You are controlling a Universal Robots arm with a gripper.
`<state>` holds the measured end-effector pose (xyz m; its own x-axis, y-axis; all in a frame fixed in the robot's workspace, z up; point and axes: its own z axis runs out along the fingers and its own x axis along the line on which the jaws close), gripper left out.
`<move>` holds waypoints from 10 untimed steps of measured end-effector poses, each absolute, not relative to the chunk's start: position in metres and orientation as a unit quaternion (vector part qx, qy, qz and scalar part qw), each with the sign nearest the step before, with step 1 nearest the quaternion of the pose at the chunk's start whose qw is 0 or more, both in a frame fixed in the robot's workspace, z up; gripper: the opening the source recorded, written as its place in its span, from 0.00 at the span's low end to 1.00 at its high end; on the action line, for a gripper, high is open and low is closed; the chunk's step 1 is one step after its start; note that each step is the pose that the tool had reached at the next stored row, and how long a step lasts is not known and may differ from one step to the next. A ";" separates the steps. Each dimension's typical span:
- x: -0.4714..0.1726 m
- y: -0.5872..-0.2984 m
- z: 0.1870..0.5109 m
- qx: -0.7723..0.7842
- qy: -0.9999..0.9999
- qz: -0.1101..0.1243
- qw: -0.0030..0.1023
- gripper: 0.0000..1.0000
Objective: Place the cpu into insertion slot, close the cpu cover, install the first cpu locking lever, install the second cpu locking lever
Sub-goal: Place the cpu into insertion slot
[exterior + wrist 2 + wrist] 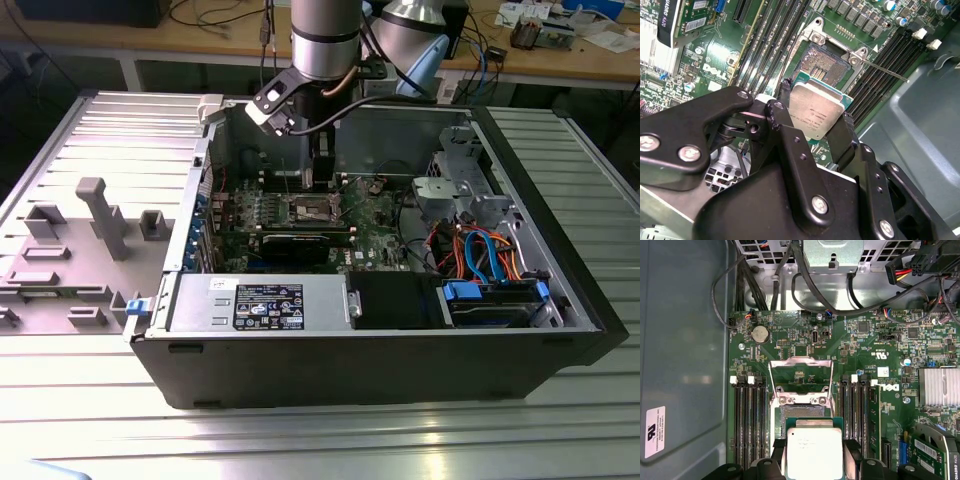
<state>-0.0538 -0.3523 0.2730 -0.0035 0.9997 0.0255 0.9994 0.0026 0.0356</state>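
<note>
The cpu [816,115] is a small square chip with a silvery top, and my gripper [815,119] is shut on two of its opposite edges between black fingers [785,97]. It hangs a little above the board, just beside the insertion slot [826,62], whose dark pin grid lies uncovered. In the first wrist view the cpu [813,450] sits in my gripper [814,456] next to the insertion slot [802,412]. The cpu cover [801,360] stands swung open beyond it. A thin locking lever [887,73] sticks out sideways. In the exterior view my gripper [320,172] reaches down into the open computer case over the slot [315,208].
Long black memory slots [747,425] flank the socket on both sides. A graphics card [300,243] and a power supply [265,305] lie in front of it. A drive cage with coloured cables [480,250] is on the exterior view's right. A grey fixture [100,215] stands outside the case.
</note>
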 end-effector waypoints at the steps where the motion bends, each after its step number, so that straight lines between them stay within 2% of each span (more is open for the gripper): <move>1: -0.054 -0.352 0.273 0.706 0.708 0.022 0.004 0.54; 10: -0.054 -0.352 0.270 0.706 0.708 0.022 0.004 0.54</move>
